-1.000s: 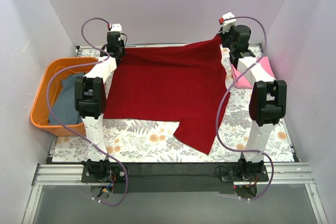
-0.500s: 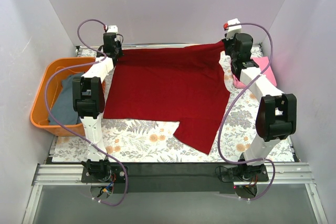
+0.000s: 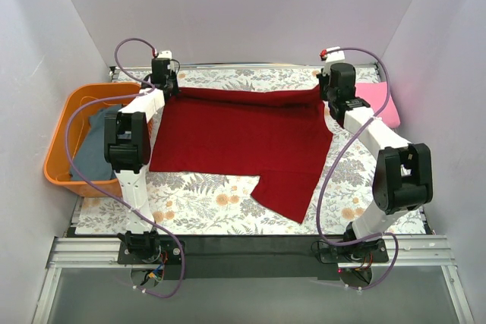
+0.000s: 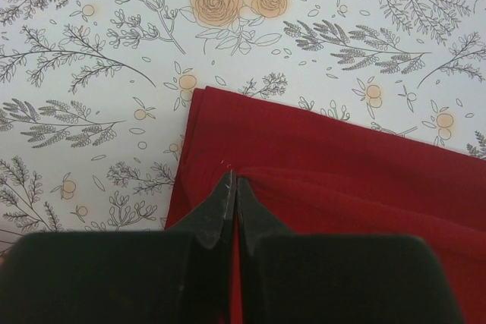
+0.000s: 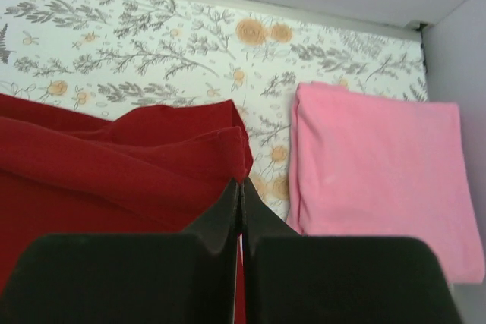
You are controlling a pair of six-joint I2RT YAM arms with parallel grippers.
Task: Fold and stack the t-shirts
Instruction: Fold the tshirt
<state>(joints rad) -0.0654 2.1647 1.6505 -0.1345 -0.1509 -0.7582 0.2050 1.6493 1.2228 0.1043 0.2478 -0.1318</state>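
Note:
The dark red t-shirt (image 3: 243, 138) lies spread on the floral tablecloth, one sleeve trailing toward the front. My left gripper (image 3: 168, 89) is shut on its far left corner (image 4: 228, 134), low over the cloth. My right gripper (image 3: 325, 90) is shut on its far right corner (image 5: 190, 149). A folded pink t-shirt (image 3: 376, 102) lies at the far right, next to the right gripper, and shows in the right wrist view (image 5: 376, 172). The grey-blue t-shirt (image 3: 95, 146) lies in the orange basket.
The orange plastic basket (image 3: 57, 142) stands at the table's left edge beside the left arm. The floral tablecloth (image 3: 205, 199) covers the table. White walls close in the back and both sides.
Both grippers have moved down and toward the front with the far edge of the dark red t-shirt, bringing it from lifted to lying on the cloth. The right arm still hides part of the pink t-shirt from above.

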